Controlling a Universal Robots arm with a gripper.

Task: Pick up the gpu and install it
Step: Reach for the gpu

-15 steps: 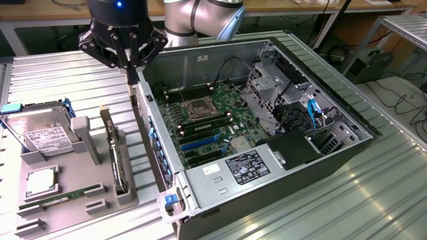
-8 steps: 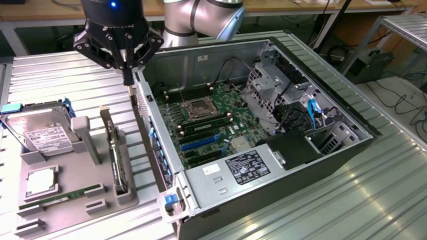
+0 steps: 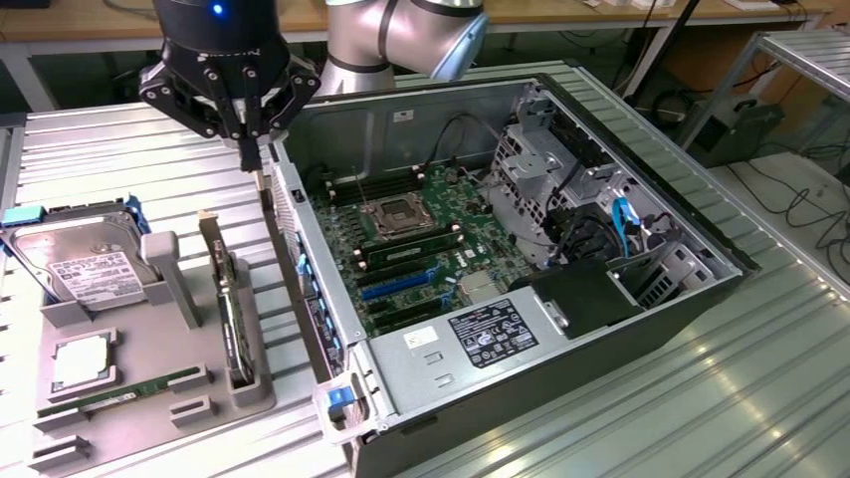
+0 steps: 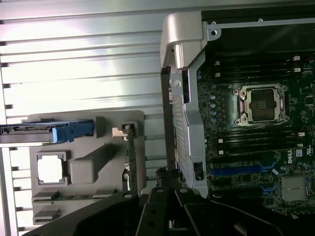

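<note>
The gpu (image 3: 235,319) is a thin, flat, dark card with a shiny silver strip at one end. It stands up on its long edge in a slot of a grey holder (image 3: 133,334), on the side of the holder nearest the computer case (image 3: 598,398). In the wrist view the gpu (image 4: 131,162) looks like a skinny dark line, because it is seen from its edge. There is one gpu. In the same holder there is one silver hard drive (image 3: 83,264) with a white label, one square chip (image 3: 83,363) and one narrow green memory stick (image 3: 122,391). There is one open computer case, with one green board (image 3: 412,239) inside it. There is one pincer (image 3: 250,164). Its two fingers are pressed together and they have nothing between them. The pincer hangs over the striped metal tabletop (image 3: 159,169), close to the corner of the case. The gpu is apart from the pincer, down in its slot, with its silver end the nearer one. In the wrist view the pincer (image 4: 167,184) sits just beside the case wall, and the gpu is a little way off to the side of it
</note>
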